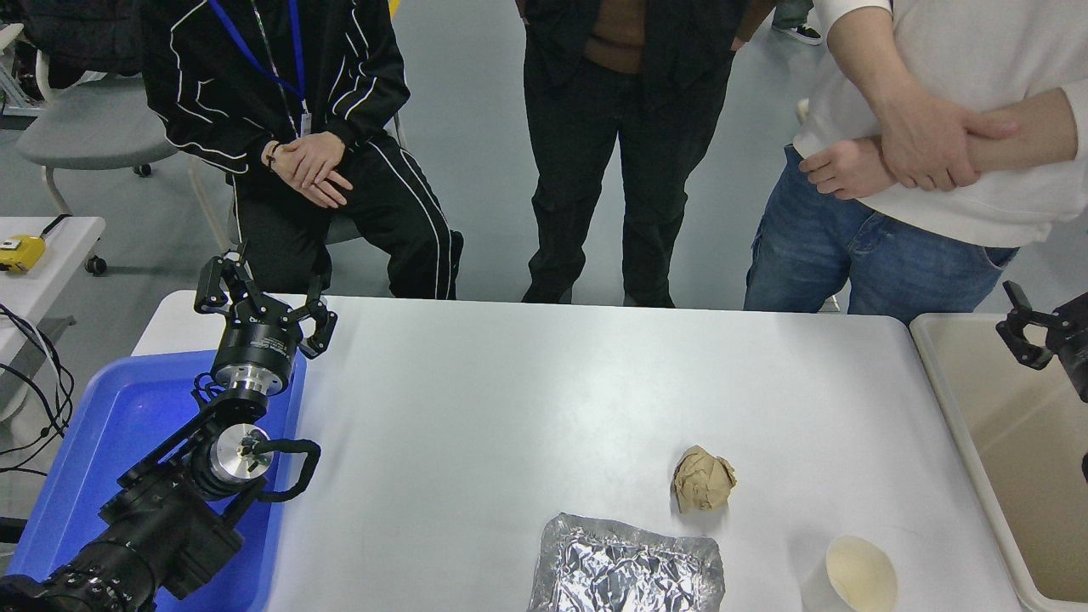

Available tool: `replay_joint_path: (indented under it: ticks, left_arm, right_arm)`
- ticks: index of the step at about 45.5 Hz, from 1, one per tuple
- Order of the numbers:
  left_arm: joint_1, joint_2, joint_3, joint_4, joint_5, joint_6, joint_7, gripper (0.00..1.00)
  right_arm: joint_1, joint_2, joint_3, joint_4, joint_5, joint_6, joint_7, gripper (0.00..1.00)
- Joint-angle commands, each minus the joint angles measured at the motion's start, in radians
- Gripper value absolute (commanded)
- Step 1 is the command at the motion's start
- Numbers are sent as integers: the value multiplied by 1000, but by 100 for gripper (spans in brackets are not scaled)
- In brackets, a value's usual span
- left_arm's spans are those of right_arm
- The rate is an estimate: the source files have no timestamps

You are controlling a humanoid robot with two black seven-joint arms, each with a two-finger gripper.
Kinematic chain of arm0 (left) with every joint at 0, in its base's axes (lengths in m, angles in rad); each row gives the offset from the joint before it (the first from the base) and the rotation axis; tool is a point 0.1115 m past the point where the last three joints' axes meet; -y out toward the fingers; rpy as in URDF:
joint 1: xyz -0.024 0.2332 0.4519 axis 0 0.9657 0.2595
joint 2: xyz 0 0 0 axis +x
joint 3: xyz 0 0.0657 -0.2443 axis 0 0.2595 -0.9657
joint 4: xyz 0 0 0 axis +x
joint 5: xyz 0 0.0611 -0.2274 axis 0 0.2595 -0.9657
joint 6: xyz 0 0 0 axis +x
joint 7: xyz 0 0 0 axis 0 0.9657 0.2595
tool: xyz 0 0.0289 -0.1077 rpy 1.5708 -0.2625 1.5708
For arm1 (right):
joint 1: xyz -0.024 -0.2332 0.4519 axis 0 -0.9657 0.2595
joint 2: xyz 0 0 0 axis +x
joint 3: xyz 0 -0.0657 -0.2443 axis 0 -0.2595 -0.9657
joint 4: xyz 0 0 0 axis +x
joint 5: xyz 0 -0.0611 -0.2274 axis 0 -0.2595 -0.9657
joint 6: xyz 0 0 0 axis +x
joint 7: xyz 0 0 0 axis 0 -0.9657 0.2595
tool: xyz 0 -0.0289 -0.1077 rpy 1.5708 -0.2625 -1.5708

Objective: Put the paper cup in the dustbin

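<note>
Your small white paper cup (854, 576) stands at the worktop's near right edge, beside the beige plastic dustbin (952, 425); likely light and crushable, so pinch its wall gently. Right pincer (1024, 327) looks open, empty

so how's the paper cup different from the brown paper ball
The paper cup is white outside and cream inside, smooth and open-mouthed; the brown paper ball is tan, crumpled and closed up. The paper cup sits at the table's near edge, near the dustbin; the brown paper ball lies farther in. Both rest on the white table, untouched.
</note>
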Motion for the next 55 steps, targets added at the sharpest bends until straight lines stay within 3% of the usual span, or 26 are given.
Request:
replay_joint_path:
  ticks: [1,55]
  left_arm:
    - [0,0,0,0,0,0,0,100]
    - [0,0,0,0,0,0,0,100]
  right_arm:
    - [-2,-1,2,0,0,1,0,100]
    - [28,12,5,-6,0,-5,0,100]
